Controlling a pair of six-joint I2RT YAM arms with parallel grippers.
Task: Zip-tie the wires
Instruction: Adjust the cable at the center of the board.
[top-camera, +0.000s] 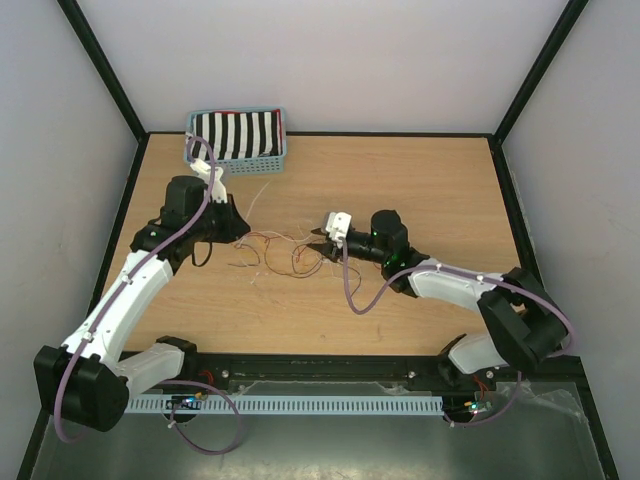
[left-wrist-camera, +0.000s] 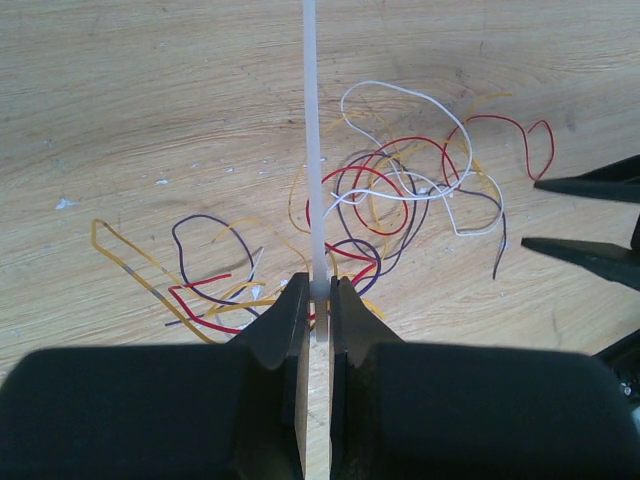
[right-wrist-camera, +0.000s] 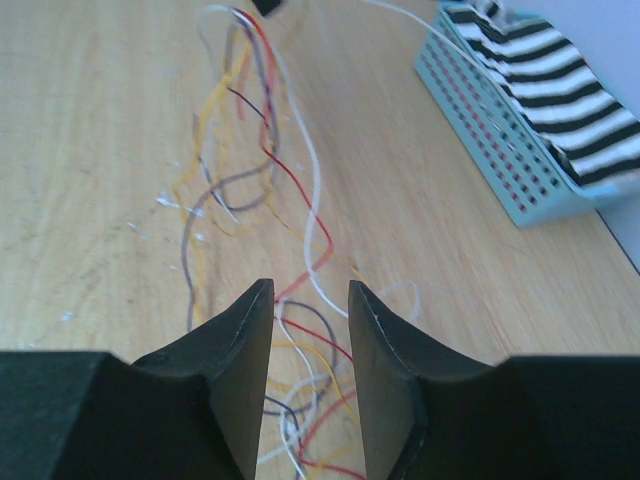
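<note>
Basket (top-camera: 250, 162) rear-L, zip tie (left-wrist-camera: 311, 150) across wires (left-wrist-camera: 390, 195)

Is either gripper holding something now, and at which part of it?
The left gripper pinches the white zip tie near one end. The right gripper is open over the wires and holds nothing.

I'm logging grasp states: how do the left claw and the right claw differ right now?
The left claw is shut on a white zip tie; the right claw is open, gripping nothing. The left claw sits left of the wires in the top view, the right claw to their right. Both are black and point at the wires.
</note>
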